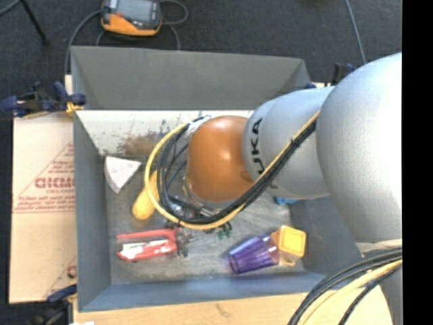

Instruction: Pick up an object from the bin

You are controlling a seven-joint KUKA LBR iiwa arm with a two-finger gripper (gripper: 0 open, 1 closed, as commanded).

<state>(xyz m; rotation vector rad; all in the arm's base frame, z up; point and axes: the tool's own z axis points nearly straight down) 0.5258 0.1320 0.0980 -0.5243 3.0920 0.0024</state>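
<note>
**A:** In the camera view, where is the pincer?

**B:** The pincer (180, 234) is low in the bin (189, 80), under the orange cover (213, 158) and cables (157, 175). I cannot tell whether it is released or clenched.

**A:** What lies nearest?

**B:** A red flat tool (145, 244), long axis nine-to-three, with its right end just beside the pincer at nine o'clock. It looks the likeliest pick. A yellow lump (142, 205) lies at ten and a purple cup (252, 254) at four.

**A:** What is hidden?

**B:** Whatever lies beneath the cover.

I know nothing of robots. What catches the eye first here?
The big silver arm with its orange cover, reaching from the right over the middle of the grey bin. Along the near side lie a red-and-white thing at left and a purple cup beside a yellow block at right.
</note>
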